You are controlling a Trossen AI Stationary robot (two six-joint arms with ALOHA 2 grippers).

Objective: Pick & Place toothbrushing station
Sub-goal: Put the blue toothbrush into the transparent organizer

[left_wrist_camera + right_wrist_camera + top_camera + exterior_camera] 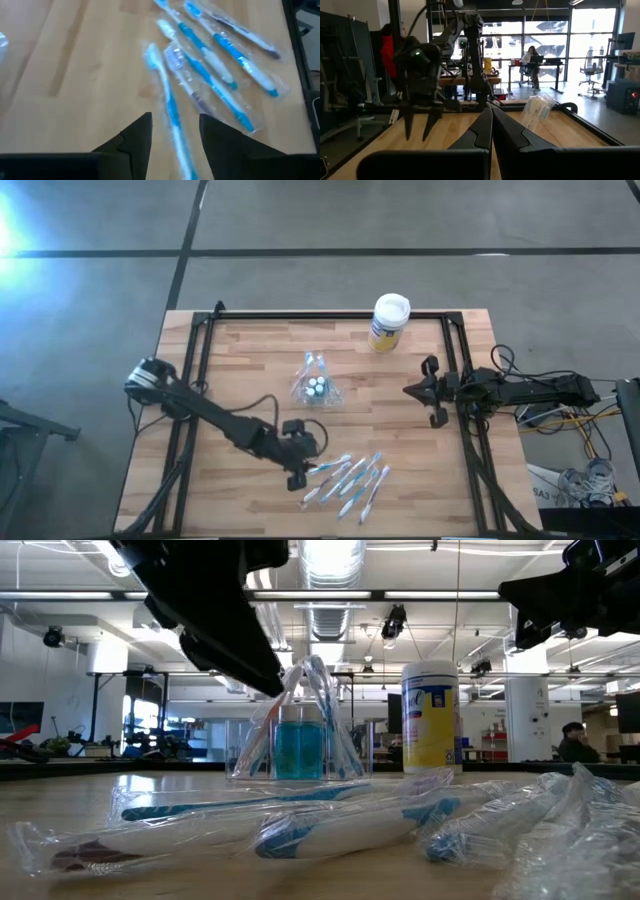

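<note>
Several slim white-blue toothbrushes (pixel 345 480) in clear wrappers lie flat on the wooden table near its front edge; they also show in the low view (pixel 300 825). The small clear holder (pixel 315 385) stands at mid-table with white-capped bottles of teal liquid inside (pixel 300 745). My left gripper (pixel 305 470) is open above the left end of the toothbrush heap; in the left wrist view (pixel 175 117) its fingers stand on either side of one wrapped toothbrush (pixel 170 107), above it. My right gripper (pixel 408 390) is shut and empty at the table's right side (pixel 490 110).
A white-lidded canister (pixel 388 322) with a yellow-blue label stands at the far edge, right of centre. Black frame rails (pixel 200 380) run along the left, right and far sides of the table. Bare wood lies between the holder and the toothbrushes.
</note>
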